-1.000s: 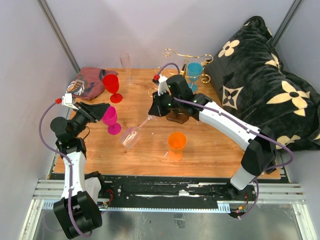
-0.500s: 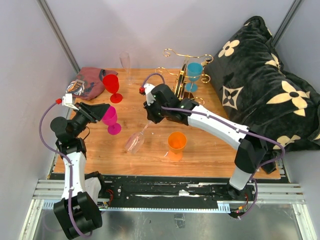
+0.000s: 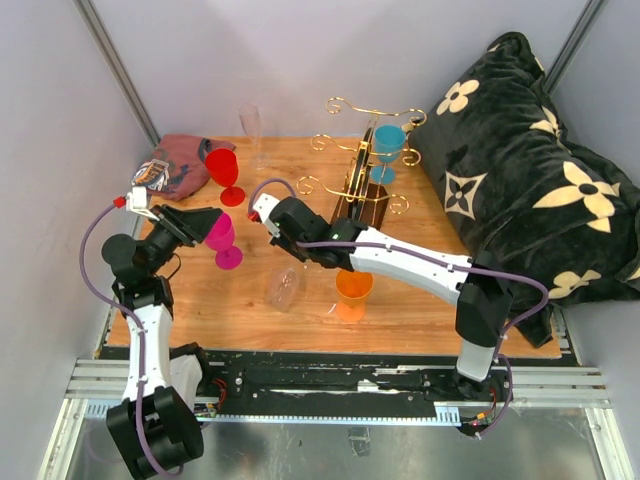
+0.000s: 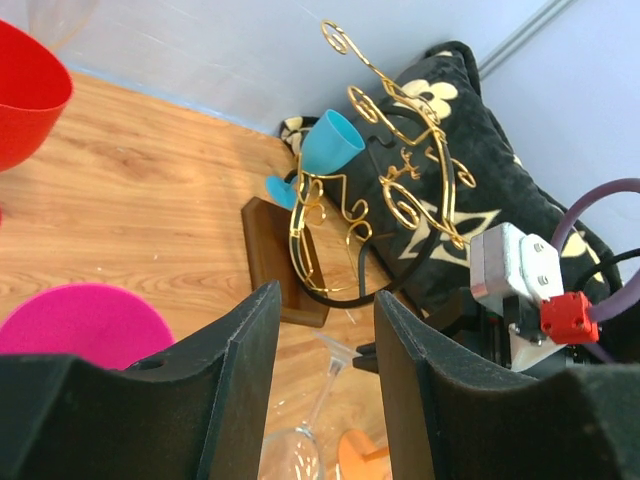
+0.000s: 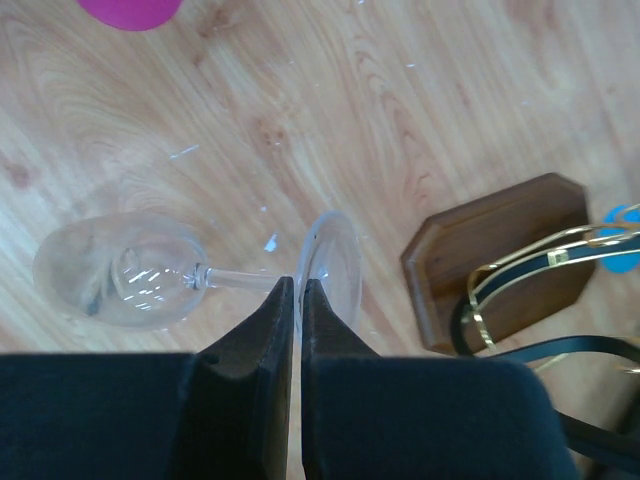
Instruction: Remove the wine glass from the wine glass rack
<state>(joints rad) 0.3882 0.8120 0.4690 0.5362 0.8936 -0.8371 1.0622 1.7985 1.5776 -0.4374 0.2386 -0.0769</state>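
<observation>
- Top external view: your right arm reaches across the wooden table [image 3: 430, 305] to left of centre. The right gripper [image 3: 285, 262] points down at the clear wine glass [image 3: 283, 288].
  - The glass is well apart from the wine glass rack [image 3: 368, 202] at the back and near an orange cup [image 3: 353, 282]. It reads as already off the rack, probably brought this far so the gold wire arms cannot catch it.
  - From above you cannot tell how the right jaws stand, nor whether the glass touches the wood.
  - A blue glass [image 3: 388, 138] sits at the rack.
  - The left gripper [image 3: 197, 224] hangs at the left, near a pink glass [image 3: 221, 232], likely parked out of the way.
- Left wrist view: the left jaws stand spread with nothing between them.
  - The pink bowl lies just beside one finger.
  - This view shows the rack from the side, which the top view flattens. You see the gold curls rising from the brown base and the blue glass tilted among them.
  - The clear glass's stem and bowl peek in at the bottom edge.
- Right wrist view: only this view settles the grip. The right jaws are pressed nearly together, pinching the thin rim of the glass's round foot.
  - The stem runs level and the bowl points away to the left.
  - The rack's base lies apart, to the right.
  - An edge pinch this thin may let the glass pivot.
</observation>
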